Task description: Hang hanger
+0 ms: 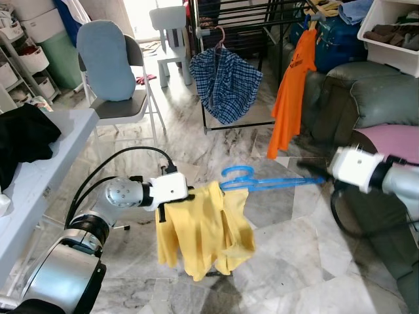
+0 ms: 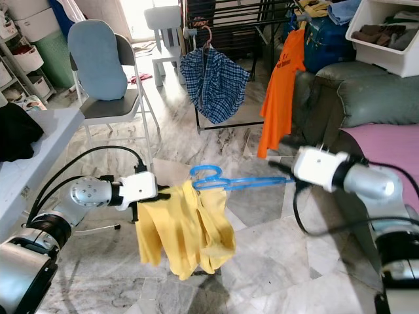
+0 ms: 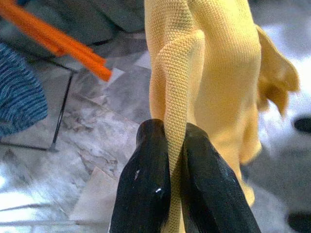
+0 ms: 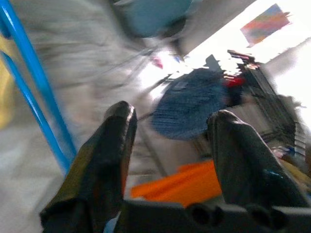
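Evidently the left gripper (image 3: pixel 175 160) pinched the yellow shirt (image 1: pixel 203 229) on the blue hanger (image 1: pixel 262 182), well short of the drying rack (image 1: pixel 236 19). The right gripper (image 4: pixel 167 145) stood open beside the hanger (seemingly released); a firm regrip seemed wise before carrying it to the rack.

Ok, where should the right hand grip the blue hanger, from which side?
The blue hanger's bare arm, jutting out of the yellow shirt; come from the robot's right with the open right hand. Its other arm is buried in cloth the left hand pinches.
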Controlling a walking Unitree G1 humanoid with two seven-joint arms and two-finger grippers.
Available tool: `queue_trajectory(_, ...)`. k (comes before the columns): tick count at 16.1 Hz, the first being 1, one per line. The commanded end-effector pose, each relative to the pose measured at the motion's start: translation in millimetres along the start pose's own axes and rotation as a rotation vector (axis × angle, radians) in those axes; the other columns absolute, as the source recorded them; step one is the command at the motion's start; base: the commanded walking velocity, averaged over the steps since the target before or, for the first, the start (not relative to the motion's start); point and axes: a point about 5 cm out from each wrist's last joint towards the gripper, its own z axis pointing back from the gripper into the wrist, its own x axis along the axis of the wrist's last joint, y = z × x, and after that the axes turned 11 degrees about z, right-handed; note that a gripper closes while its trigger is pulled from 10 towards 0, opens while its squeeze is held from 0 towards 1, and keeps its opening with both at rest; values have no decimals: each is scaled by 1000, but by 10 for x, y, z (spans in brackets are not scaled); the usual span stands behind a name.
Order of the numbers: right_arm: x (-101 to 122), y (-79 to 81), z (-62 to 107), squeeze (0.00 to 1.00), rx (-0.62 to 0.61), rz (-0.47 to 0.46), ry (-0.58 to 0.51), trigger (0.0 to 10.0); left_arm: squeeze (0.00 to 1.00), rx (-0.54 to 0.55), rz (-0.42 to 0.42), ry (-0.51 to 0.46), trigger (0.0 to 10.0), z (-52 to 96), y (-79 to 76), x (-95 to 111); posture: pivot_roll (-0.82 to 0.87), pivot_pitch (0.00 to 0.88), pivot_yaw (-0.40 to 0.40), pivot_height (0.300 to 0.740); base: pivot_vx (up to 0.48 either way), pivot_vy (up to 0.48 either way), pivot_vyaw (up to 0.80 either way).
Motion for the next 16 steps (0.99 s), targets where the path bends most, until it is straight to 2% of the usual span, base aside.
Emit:
queue_trajectory(1, 24, -103, -21, 1000, -66, 11, -4, 10000, 0, 45, 45, -44, 0, 48, 59, 19, -192, 0, 114, 740, 0, 0, 0)
queue_trajectory(2, -8, -164, -63, 1000, -173, -64, 32, 10000, 0, 91, 151, -97, 0, 39, 65, 5, -192, 0, 114, 740, 0, 0, 0)
queue_trajectory(3, -67, -215, -101, 1000, -314, -200, 76, 10000, 0, 134, 261, -149, 0, 20, 62, -14, -189, 0, 113, 740, 0, 0, 0)
queue_trajectory(5, -82, -207, -132, 1000, -427, -270, 96, 10000, 0, 215, 378, -203, 0, 20, 78, -48, -180, 0, 113, 740, 0, 0, 0)
queue_trajectory(7, -177, -138, -164, 1000, -502, -377, 186, 10000, 0, 250, 510, -282, 0, 9, 98, -36, -177, 0, 112, 740, 0, 0, 0)
queue_trajectory(9, -201, 36, -233, 1000, -530, -541, 203, 10000, 0, 246, 502, -306, 0, -2, 98, 4, -174, 0, 110, 740, 0, 0, 0)
queue_trajectory(10, -196, 199, -296, 945, -490, -590, 224, 10000, 0, 228, 492, -336, 0, -18, 111, 74, -169, 0, 110, 740, 0, 0, 0)
queue_trajectory(11, -185, 347, -360, 0, -456, -615, 254, 10000, 0, 209, 464, -362, 0, -27, 128, 152, -166, 0, 110, 740, 0, 0, 0)
queue_trajectory(12, -160, 440, -407, 0, -443, -634, 260, 10000, 0, 190, 441, -382, 0, -34, 141, 220, -161, 0, 110, 740, 0, 0, 0)
queue_trajectory(13, -137, 547, -467, 1000, -437, -720, 258, 10000, 0, 165, 413, -410, 0, -45, 155, 315, -157, 0, 109, 740, 0, 0, 0)
queue_trajectory(14, -133, 581, -487, 1000, -434, -753, 260, 10000, 0, 156, 404, -418, 0, -48, 158, 345, -157, 0, 109, 740, 0, 0, 0)
queue_trajectory(15, -90, 687, -579, 1000, -416, -746, 276, 10000, 0, 118, 349, -440, 0, -71, 151, 463, -153, 0, 108, 740, 0, 0, 0)
queue_trajectory(16, -90, 687, -579, 1000, -416, -746, 276, 10000, 0, 118, 349, -440, 0, -71, 151, 463, -153, 0, 108, 740, 0, 0, 0)
